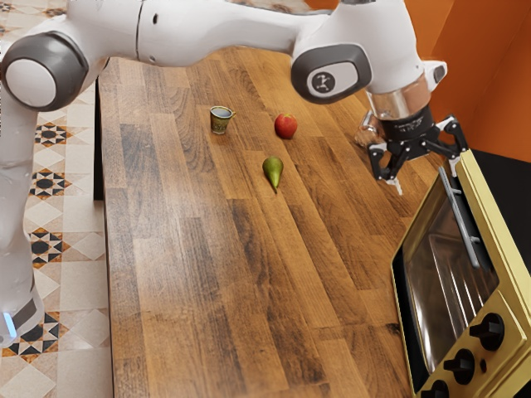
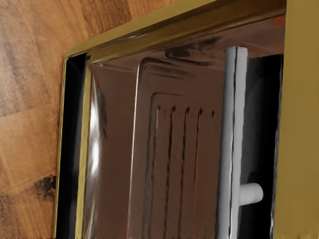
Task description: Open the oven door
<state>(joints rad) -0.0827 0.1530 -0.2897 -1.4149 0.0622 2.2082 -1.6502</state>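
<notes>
My gripper (image 1: pixel 426 172) is open, its two fingers wide apart, above the far upper corner of the yellow oven (image 1: pixel 476 177). One finger is near the upper end of the grey handle (image 1: pixel 461 217); whether they touch I cannot tell. The other finger hangs over the wooden table side. In the wrist view the handle (image 2: pixel 233 134) runs lengthwise in front of the oven door's glass (image 2: pixel 117 149), with a short post joining it to the front. The yellow oven frame (image 2: pixel 303 119) lies beside it.
On the wooden table (image 1: pixel 199 290) are a patterned cup (image 1: pixel 220 121), a red apple (image 1: pixel 285 126) and a green pear (image 1: pixel 273 172). A glassy item (image 1: pixel 365 134) stands behind the gripper. Black knobs (image 1: pixel 459 366) line the oven's near end.
</notes>
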